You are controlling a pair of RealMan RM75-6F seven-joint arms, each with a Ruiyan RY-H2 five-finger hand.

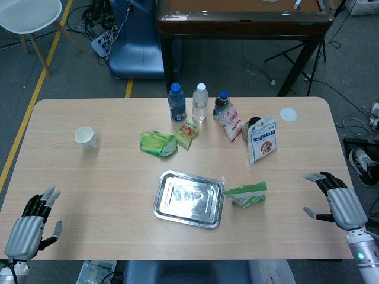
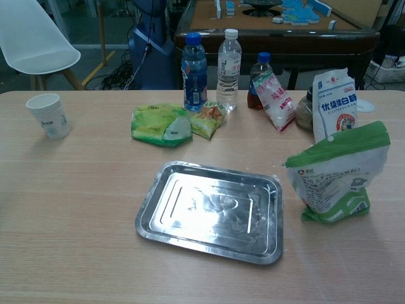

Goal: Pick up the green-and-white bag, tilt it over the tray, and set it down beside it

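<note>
Left hand (image 1: 26,228) rests at the near left desk (image 1: 106,177) edge, fingers apart, holding nothing. Right hand (image 1: 337,204) sits at the near right edge, fingers spread and empty, well apart from the bag. Green-and-white bag (image 2: 338,174) stands upright on its base just beside the tray (image 2: 212,212), right of it; placement step judged complete. Tray shows faint whitish residue. Further back: paper cup (image 1: 86,138), green snack packets (image 1: 158,143), bottles (image 1: 200,102), white pouch (image 1: 262,139).

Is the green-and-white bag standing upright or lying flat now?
Upright: the bag stands on its base beside the tray, green top edge uppermost.
</note>
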